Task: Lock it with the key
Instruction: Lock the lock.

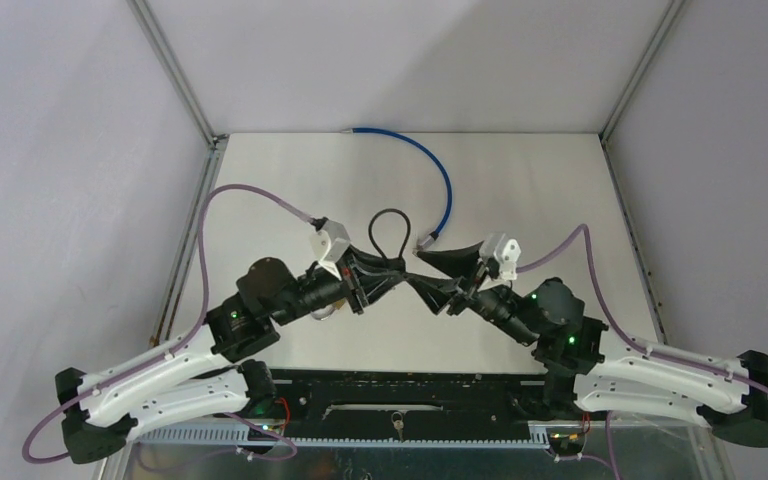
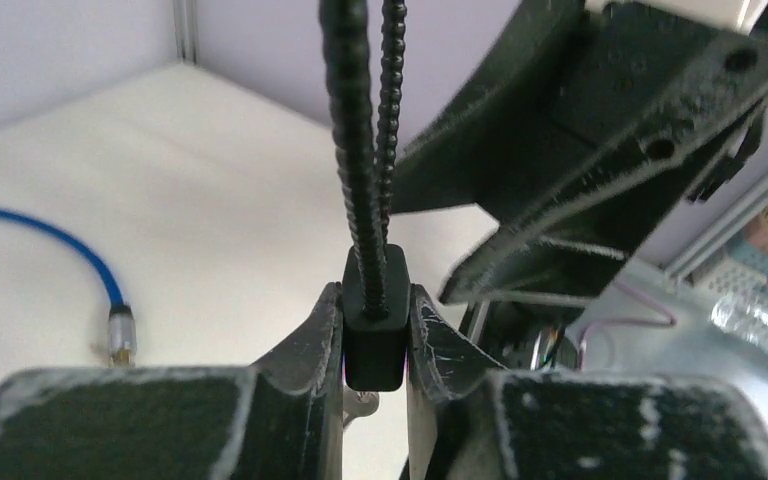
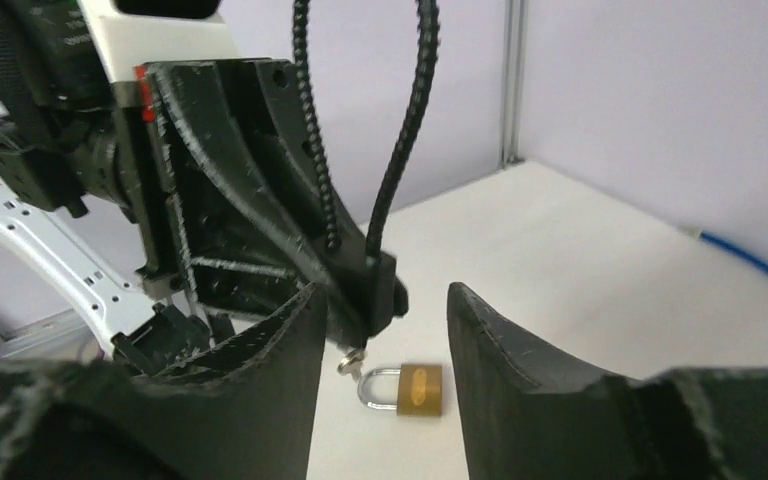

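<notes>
Left wrist view shows the left gripper (image 2: 374, 310) clamping the cable lock (image 2: 374, 358).

No writing, number or brand can be read anywhere. The brass padlock (image 3: 415, 392) bears an oval badge (image 3: 422, 381), too small and blurred to make out.

Right gripper (image 3: 384, 300) jaws apart. Beyond gap: left gripper (image 3: 355, 300) clamps cable lock (image 3: 388, 275), key (image 3: 352, 358) protruding below. Padlock (image 3: 415, 388) on table (image 3: 580, 260). Blue cable (image 3: 750, 262) far right.
</notes>
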